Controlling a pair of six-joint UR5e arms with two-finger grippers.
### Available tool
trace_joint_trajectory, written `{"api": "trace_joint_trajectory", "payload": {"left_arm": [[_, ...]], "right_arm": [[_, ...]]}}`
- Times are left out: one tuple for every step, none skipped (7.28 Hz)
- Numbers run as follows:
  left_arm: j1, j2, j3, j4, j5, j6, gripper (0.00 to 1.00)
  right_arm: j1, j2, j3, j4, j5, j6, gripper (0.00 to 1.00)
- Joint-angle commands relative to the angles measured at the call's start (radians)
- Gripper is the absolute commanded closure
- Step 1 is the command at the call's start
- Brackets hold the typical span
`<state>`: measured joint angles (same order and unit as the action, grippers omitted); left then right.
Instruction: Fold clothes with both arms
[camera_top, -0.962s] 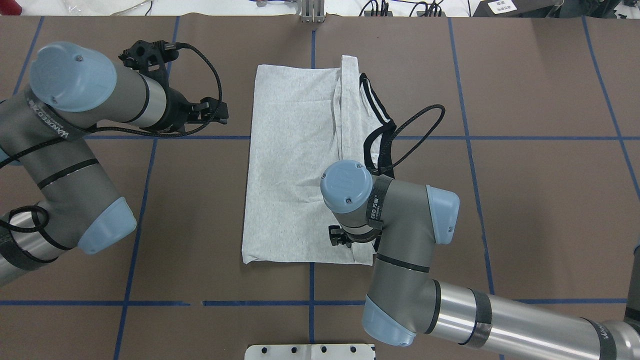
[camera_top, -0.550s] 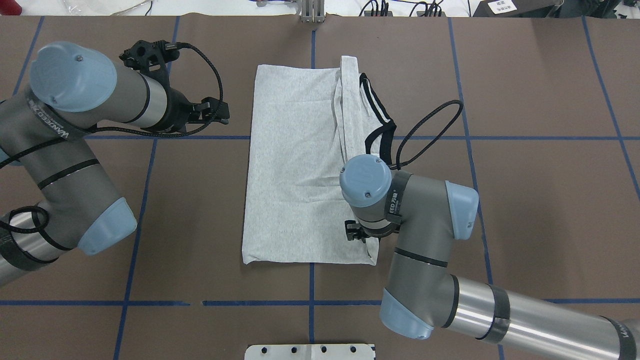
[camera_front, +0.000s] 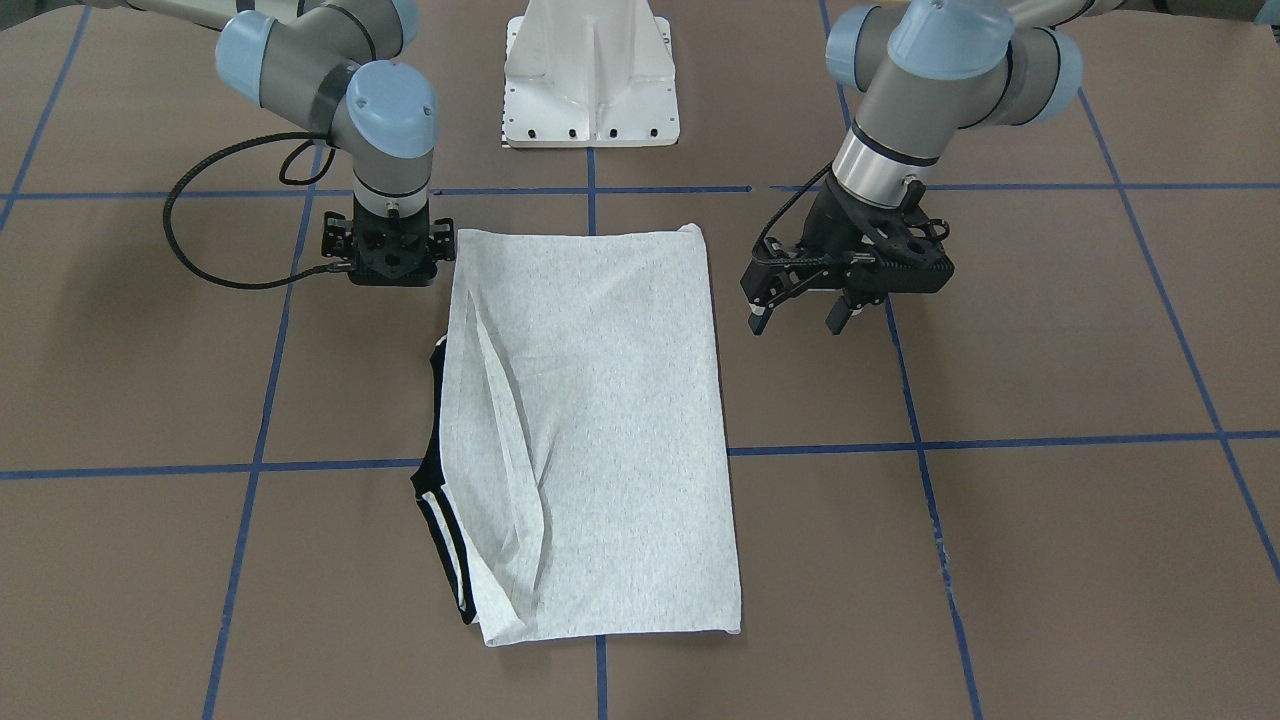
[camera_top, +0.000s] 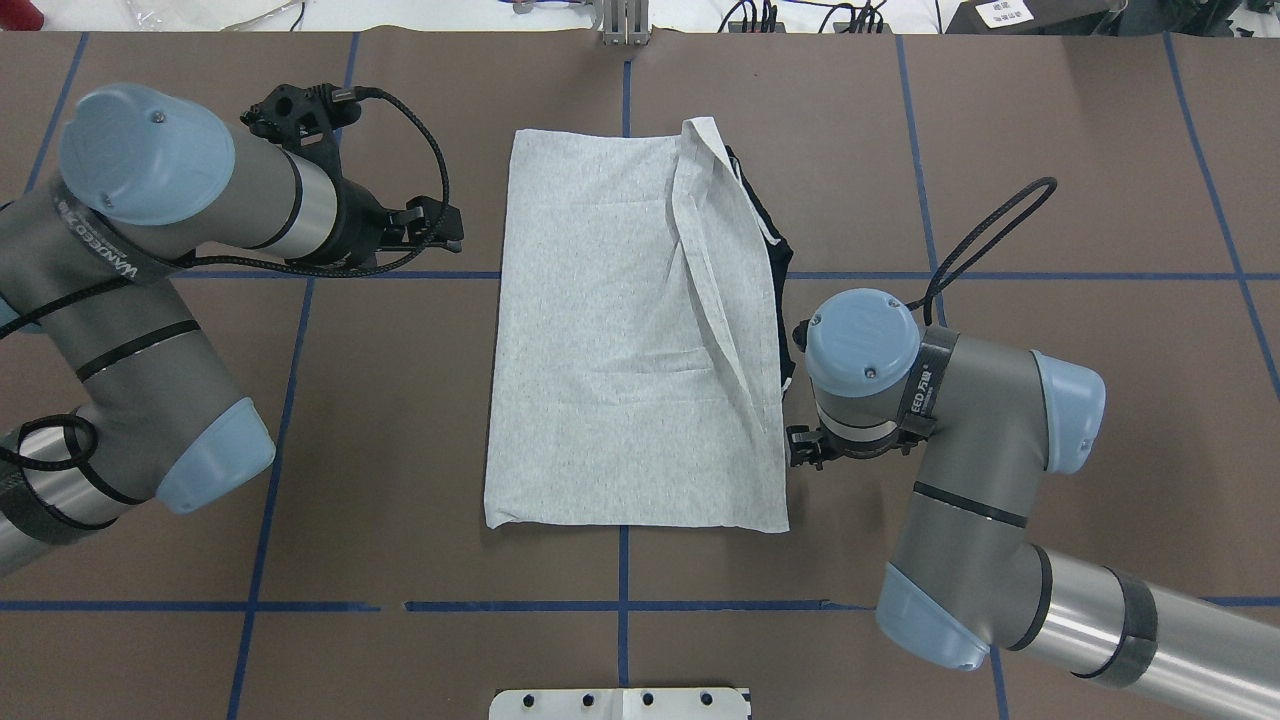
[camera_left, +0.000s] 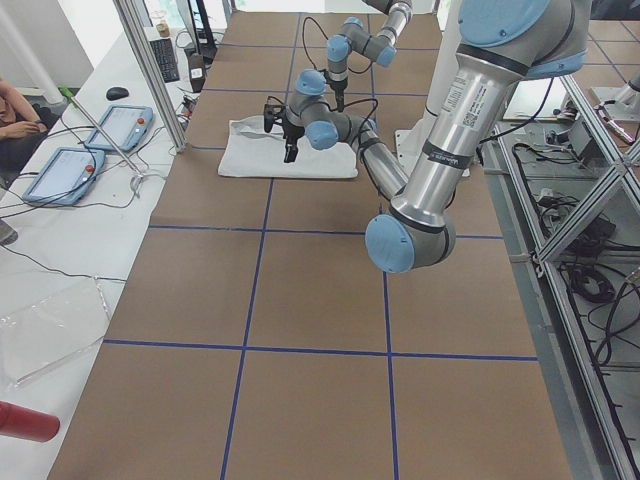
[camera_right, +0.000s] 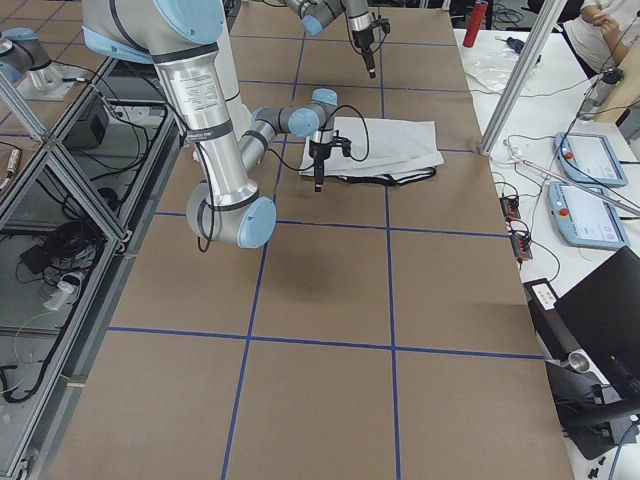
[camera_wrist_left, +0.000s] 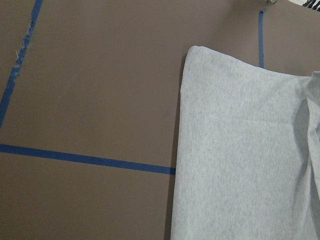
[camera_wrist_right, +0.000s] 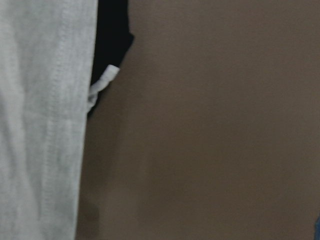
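Note:
The clothes, one grey T-shirt (camera_top: 620, 340), lie as a folded rectangle in the middle of the table. A long crease runs down one side of it (camera_front: 600, 430). Its black collar (camera_top: 778, 270) peeks out from under the edge on my right arm's side, also seen as collar (camera_front: 440, 520). My left gripper (camera_front: 797, 318) hovers open and empty just off the shirt's other long edge. My right gripper (camera_front: 388, 262) points straight down beside the near corner, apart from the cloth. Its wrist hides the fingers, so I cannot tell its state. The right wrist view shows shirt edge (camera_wrist_right: 40, 125) and bare table.
The white pedestal base (camera_front: 592, 75) stands at the robot's side of the brown table, which is crossed by blue tape lines (camera_top: 620, 606). Tablets (camera_left: 60, 170) and a person's arm (camera_left: 15, 110) are beyond the far edge. A red bottle (camera_left: 25, 422) lies at that side.
My right arm has slid off the shirt to the right. The shirt's right flap spread rightward with it and now covers most of the black collar. The left arm stayed put.

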<state>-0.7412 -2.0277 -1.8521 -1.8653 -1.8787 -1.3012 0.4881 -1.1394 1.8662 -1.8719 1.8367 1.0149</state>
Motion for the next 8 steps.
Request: {"api": "trace_joint_trajectory", "payload": {"left_arm": [[0.0,-0.003,0.001,0.0,-0.003,0.0,0.0],[0.0,-0.003,0.001,0.0,-0.003,0.0,0.0],[0.0,-0.002,0.002,0.0,-0.003,0.002,0.0],[0.0,0.001,0.002,0.0,-0.003,0.003,0.0],[0.0,0.003,0.002,0.0,-0.003,0.003,0.0],[0.0,0.003,0.002,0.0,-0.003,0.003,0.0],[0.0,0.003,0.001,-0.002,-0.003,0.003,0.0],[0.0,0.003,0.001,-0.002,-0.003,0.005,0.0]], "right_arm": [[0.049,0.079,-0.018,0.003,0.0,-0.068,0.0],[0.07,0.166,-0.098,0.01,-0.004,-0.084,0.0],[0.09,0.273,-0.211,0.019,-0.004,-0.102,0.0],[0.101,0.317,-0.31,0.104,-0.005,-0.111,0.0],[0.113,0.332,-0.396,0.216,-0.007,-0.113,0.0],[0.13,0.354,-0.453,0.308,-0.007,-0.14,0.0],[0.13,0.381,-0.504,0.322,-0.01,-0.142,0.0],[0.13,0.409,-0.547,0.324,-0.036,-0.147,0.0]]}}
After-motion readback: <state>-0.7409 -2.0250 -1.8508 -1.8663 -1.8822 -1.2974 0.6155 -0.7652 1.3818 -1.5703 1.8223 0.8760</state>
